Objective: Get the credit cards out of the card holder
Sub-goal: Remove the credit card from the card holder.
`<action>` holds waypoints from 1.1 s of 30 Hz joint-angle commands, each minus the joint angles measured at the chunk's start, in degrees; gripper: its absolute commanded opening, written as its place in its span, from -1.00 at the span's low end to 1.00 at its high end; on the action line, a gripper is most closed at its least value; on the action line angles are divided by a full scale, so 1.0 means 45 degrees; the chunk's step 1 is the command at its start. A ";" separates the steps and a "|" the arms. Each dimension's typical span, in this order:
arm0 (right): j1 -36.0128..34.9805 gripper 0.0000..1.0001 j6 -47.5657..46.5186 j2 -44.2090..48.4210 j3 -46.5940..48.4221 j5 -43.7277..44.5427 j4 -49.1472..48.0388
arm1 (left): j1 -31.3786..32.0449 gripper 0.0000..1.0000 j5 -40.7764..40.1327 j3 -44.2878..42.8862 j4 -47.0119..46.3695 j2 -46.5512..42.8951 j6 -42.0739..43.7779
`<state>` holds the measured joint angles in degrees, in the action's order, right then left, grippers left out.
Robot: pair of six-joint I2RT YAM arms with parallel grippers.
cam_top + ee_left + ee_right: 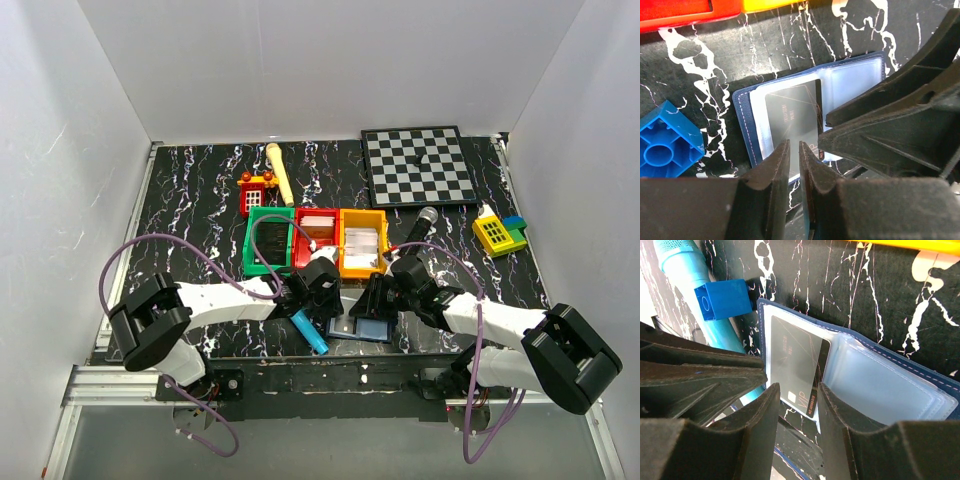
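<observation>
The card holder point(372, 329) lies open near the table's front edge, navy outside point(742, 125) with clear blue-grey pockets point(890, 385). A dark credit card point(790, 117) marked VIP point(792, 357) sits in its left pocket. My left gripper point(325, 305) hovers over the card's near end point(794, 146), its fingers closed to a narrow slit with nothing between them. My right gripper point(372, 305) is open and straddles the card's near corner point(799, 387). Its right finger point(840, 420) is over the empty right pocket.
A blue toy brick point(665, 142) point(722, 299) and a cyan toy microphone point(310, 335) point(682, 265) lie just left of the holder. Green point(268, 245), red point(317, 232) and yellow point(363, 240) bins stand behind it. A chessboard point(418, 165) and a yellow toy house point(498, 233) are at the far right.
</observation>
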<state>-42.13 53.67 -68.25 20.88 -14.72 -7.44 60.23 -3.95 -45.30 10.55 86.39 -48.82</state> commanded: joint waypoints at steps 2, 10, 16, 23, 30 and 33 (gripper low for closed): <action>-0.0072 -0.12 -0.0110 -0.0049 0.0027 0.0048 -0.0299 | 0.0054 -0.74 -0.0236 0.0047 0.0215 0.0314 -0.0011; -0.0072 -0.12 -0.0130 -0.0088 0.0007 0.0010 -0.0338 | 0.0054 -0.75 -0.0295 0.0067 0.0293 0.0470 -0.0050; -0.0072 -0.12 -0.0110 -0.0166 -0.0051 0.0010 -0.0436 | 0.0054 -0.77 -0.0159 0.0066 0.0235 0.0724 -0.0089; -0.0072 -0.12 -0.0091 -0.0302 -0.0051 -0.0049 -0.0495 | 0.0054 -0.77 -0.0119 0.0203 0.0098 0.0939 -0.0128; -0.0052 -0.12 -0.0130 -0.0478 0.0007 -0.0029 -0.0514 | 0.0054 -0.81 -0.0061 0.0301 0.0098 0.1036 -0.0206; -0.0072 -0.12 -0.0130 -0.0556 0.0046 -0.0088 -0.0553 | 0.0054 -0.83 -0.0041 0.0340 0.0117 0.1056 -0.0245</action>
<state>-42.13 53.67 -70.00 20.80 -14.76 -7.90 60.23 -3.99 -44.88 10.35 90.19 -49.56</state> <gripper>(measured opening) 0.440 0.094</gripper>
